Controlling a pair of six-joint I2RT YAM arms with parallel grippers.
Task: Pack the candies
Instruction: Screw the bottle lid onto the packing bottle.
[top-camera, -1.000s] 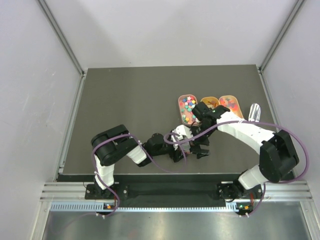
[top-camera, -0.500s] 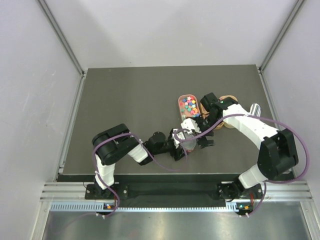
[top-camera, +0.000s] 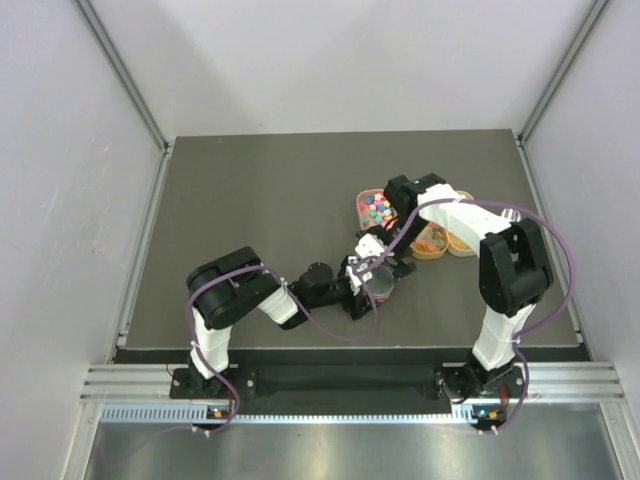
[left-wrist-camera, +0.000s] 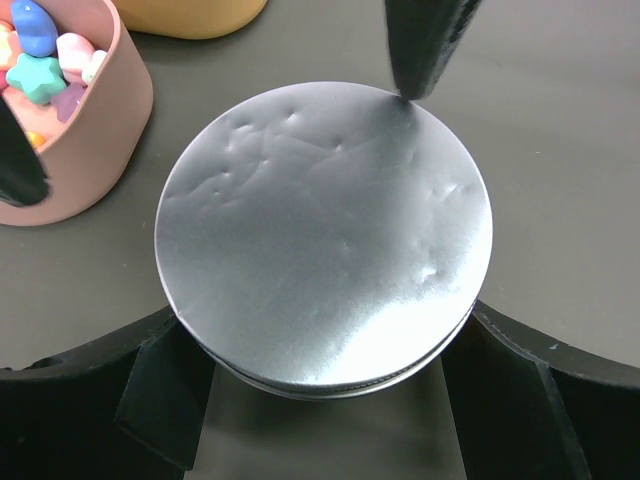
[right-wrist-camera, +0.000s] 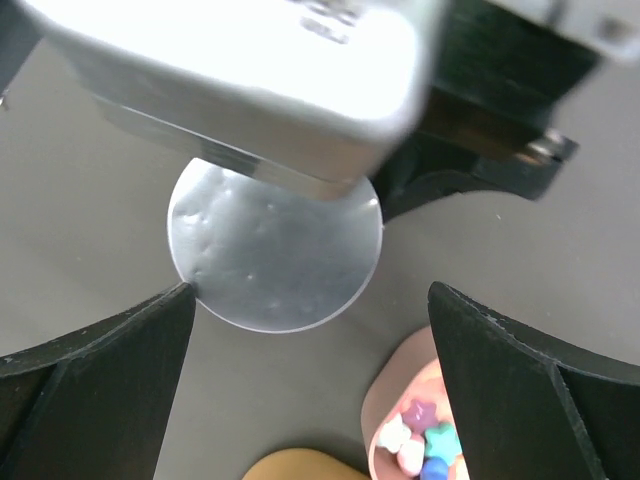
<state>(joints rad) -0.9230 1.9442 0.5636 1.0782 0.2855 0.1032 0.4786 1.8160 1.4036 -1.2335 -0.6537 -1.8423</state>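
Candies (top-camera: 377, 207) sit in the oval trays (top-camera: 432, 250) right of centre on the tabletop (top-camera: 250, 190) in the top view, others already in the jar. Left gripper (top-camera: 380, 286) and right gripper (top-camera: 388, 260) meet at the jar, just on the near side of the trays. Left wrist: your left jaws look pressed on the jar (left-wrist-camera: 330, 385) from both sides under its silver lid (left-wrist-camera: 325, 235), with the pink tray (left-wrist-camera: 95, 120) just beside it. One right fingertip (left-wrist-camera: 425, 45) hangs at the lid's far edge; can't tell if it touches. Right wrist: right gripper is spread wide above the lid, holding nothing. Lid gets screwed tight now, I'd say. Centre the right jaws across the disc, close on its rim and hold the left clamp firm. Room is tight on the tray side, so let go and lift straight up once the lid is tight.
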